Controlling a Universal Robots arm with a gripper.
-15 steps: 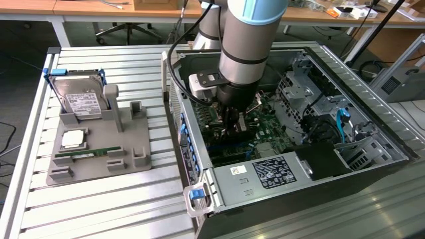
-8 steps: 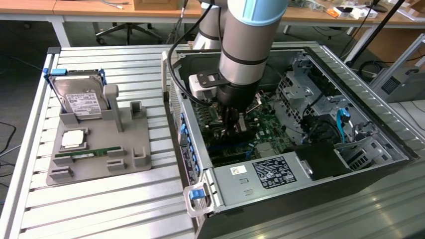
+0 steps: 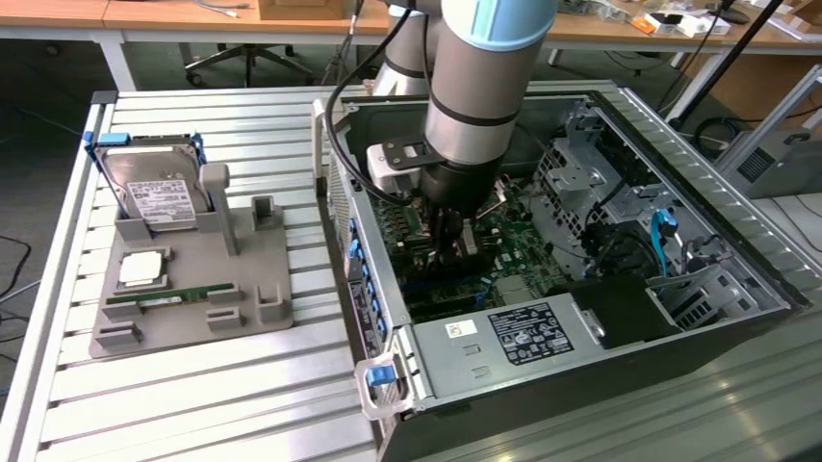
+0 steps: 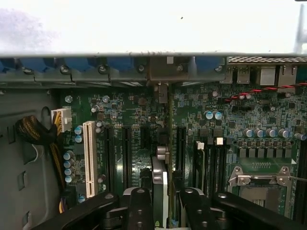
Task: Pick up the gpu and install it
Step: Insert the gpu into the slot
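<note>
Black gripper (image 4: 163,203) clamps the gpu (image 4: 164,143) edge-on over the motherboard (image 4: 240,120).

The arm (image 3: 482,87) runs off the exterior view's edge at 12 o'clock, and its wrist covers the gripper (image 3: 452,252) and most of the gpu (image 3: 463,245). In the wrist view the gpu (image 4: 164,191) stands edge-on, its faces unseen. The computer case (image 3: 719,318) is cut off at 6 o'clock.
</note>
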